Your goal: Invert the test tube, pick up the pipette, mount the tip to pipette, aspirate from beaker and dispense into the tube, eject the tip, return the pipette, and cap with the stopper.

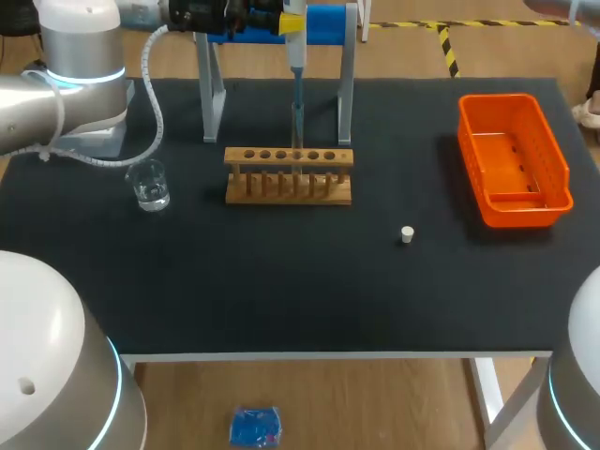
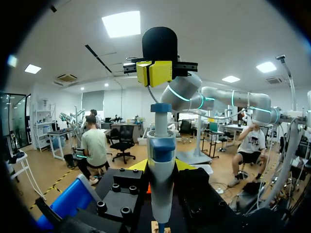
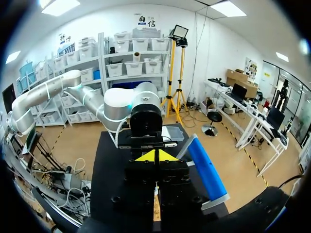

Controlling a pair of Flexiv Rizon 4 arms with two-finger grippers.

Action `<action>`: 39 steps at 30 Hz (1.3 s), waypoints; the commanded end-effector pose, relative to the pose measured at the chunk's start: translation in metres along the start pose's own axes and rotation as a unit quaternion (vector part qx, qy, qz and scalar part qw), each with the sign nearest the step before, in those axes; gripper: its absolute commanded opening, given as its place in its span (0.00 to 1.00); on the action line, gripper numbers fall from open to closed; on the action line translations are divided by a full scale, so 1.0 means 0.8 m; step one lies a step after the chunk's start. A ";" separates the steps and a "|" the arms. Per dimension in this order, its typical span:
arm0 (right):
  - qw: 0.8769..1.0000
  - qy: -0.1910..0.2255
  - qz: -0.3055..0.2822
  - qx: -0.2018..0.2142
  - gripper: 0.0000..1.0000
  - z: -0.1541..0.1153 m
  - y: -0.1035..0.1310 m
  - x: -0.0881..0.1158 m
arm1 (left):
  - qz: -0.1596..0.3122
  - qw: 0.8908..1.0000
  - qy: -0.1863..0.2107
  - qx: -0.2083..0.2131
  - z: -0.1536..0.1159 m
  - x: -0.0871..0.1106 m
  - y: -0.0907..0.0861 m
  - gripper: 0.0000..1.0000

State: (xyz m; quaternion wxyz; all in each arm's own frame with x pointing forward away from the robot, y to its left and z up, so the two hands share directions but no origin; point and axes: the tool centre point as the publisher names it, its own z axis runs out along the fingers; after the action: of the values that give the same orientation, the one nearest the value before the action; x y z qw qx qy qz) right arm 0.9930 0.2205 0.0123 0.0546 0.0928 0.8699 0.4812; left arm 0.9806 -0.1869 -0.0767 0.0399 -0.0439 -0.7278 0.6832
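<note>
My left gripper hangs over the table's far middle, shut on the pipette, which stands upright. The pipette's thin lower end points down at the middle holes of the wooden rack. I cannot make out a test tube there. In the left wrist view the pipette rises between my own fingers. My right gripper hovers shut just above the pipette's top knob, and its closed yellow tips show in the right wrist view. A glass beaker with clear liquid stands left of the rack. The small white stopper lies to the rack's front right.
An orange bin sits at the table's right edge. The grey pipette stand with a blue bar straddles the space behind the rack.
</note>
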 end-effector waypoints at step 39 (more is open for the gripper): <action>1.000 0.010 0.020 0.017 0.00 0.024 -0.011 0.008 | 0.001 1.000 -0.001 0.001 0.001 0.000 0.000 0.00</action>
State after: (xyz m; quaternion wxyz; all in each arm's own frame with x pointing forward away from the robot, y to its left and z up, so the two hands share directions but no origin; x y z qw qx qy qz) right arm 0.9887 0.2320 -0.0058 0.0352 0.1057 0.8749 0.4713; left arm 0.9806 -0.1869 -0.0768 0.0400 -0.0438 -0.7278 0.6832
